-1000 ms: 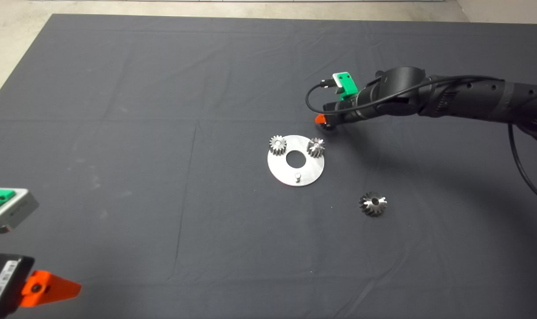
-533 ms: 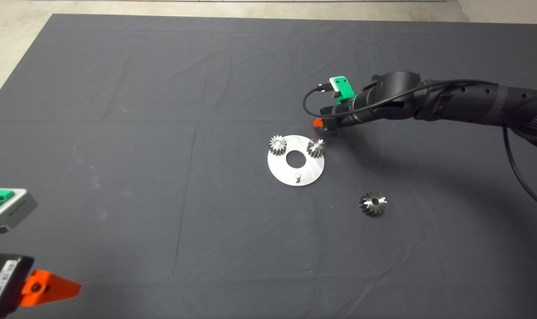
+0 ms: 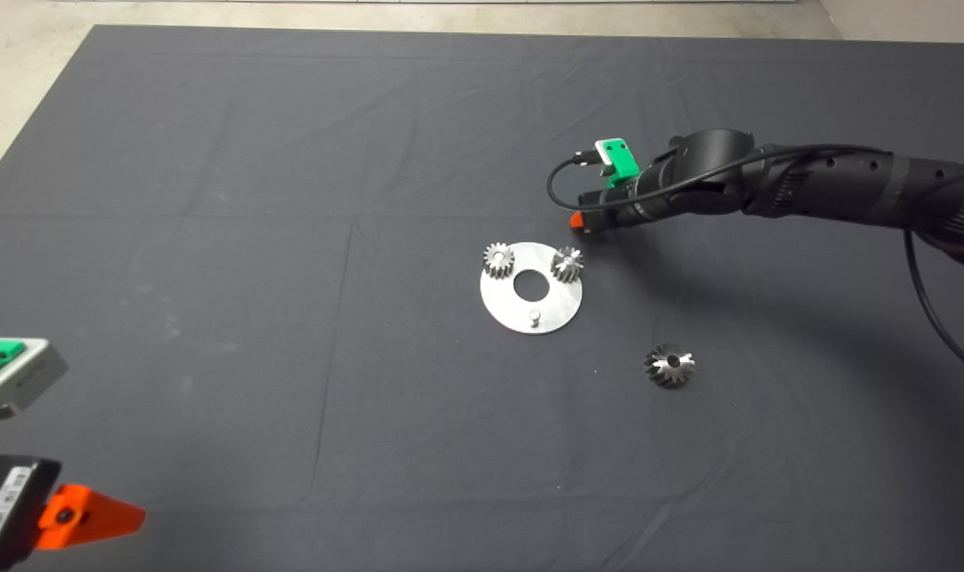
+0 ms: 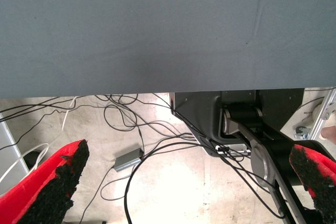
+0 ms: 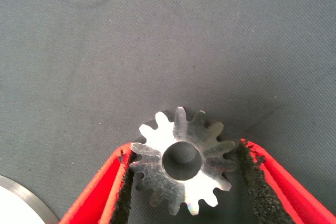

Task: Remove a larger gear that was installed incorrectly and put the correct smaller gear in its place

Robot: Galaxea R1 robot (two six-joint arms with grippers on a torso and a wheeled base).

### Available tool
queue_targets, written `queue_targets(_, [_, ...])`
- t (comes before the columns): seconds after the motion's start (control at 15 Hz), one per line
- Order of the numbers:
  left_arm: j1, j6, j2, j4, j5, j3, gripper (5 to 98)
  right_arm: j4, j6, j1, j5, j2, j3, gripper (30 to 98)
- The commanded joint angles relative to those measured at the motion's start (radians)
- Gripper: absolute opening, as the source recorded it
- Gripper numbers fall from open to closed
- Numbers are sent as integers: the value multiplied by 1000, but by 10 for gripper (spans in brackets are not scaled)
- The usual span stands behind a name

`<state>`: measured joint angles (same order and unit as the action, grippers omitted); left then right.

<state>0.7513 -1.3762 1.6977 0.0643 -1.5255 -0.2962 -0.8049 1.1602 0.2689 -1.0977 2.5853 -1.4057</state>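
The larger gear (image 3: 670, 365), dark steel with glints, lies flat on the mat to the right of the round silver plate (image 3: 557, 310). My right gripper (image 3: 583, 224) hovers just beyond the plate's far right rim. In the right wrist view, the smaller gear (image 5: 181, 161) sits between the black pads (image 5: 123, 192), teeth against both, so the right gripper (image 5: 184, 153) is shut on it. Two small silver gears (image 3: 498, 260) (image 3: 567, 264) stand on the plate, and a bare pin (image 3: 534, 317) stands near its front. My left gripper (image 3: 92, 516) is parked at the lower left, open.
The plate's rim (image 5: 21, 198) shows at the corner of the right wrist view. A black cable (image 3: 557, 179) loops off the right wrist. Past the mat edge, the left wrist view shows cables (image 4: 131, 129) and the robot's base (image 4: 247, 124) on the floor.
The right gripper has shifted slightly by the plate's far right rim, with its arm a little lower. The plate, its gears and the larger gear have not moved.
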Motion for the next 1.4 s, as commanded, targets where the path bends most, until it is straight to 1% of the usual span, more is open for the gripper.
queue_targets(0.0, [7, -6, -3, 19, -31, 19, 981, -28, 6, 24, 2, 2, 2, 510])
queue_targets(0.07, [7, -6, -3, 19, -31, 19, 981, -28, 4, 24, 2, 2, 2, 510])
queue_targets(0.27, [7, -6, -3, 19, -31, 19, 981, -28, 5, 24, 2, 3, 4, 466])
queue_targets(0.33, [7, -6, -3, 19, -31, 19, 981, -28, 1, 24, 2, 3, 4, 466])
queue_targets(0.4, [7, -6, -3, 19, -31, 19, 981, -28, -1, 24, 2, 3, 5, 445])
queue_targets(1.07, [7, -7, -3, 19, -31, 19, 981, -28, -5, 33, -1, -3, 10, 418])
queue_targets(1.13, [7, -7, -2, 19, -31, 19, 981, -27, -5, 42, -2, -4, 10, 412])
queue_targets(1.33, [7, -3, 0, 19, -32, 19, 981, -4, -8, 102, -8, -4, 13, 411])
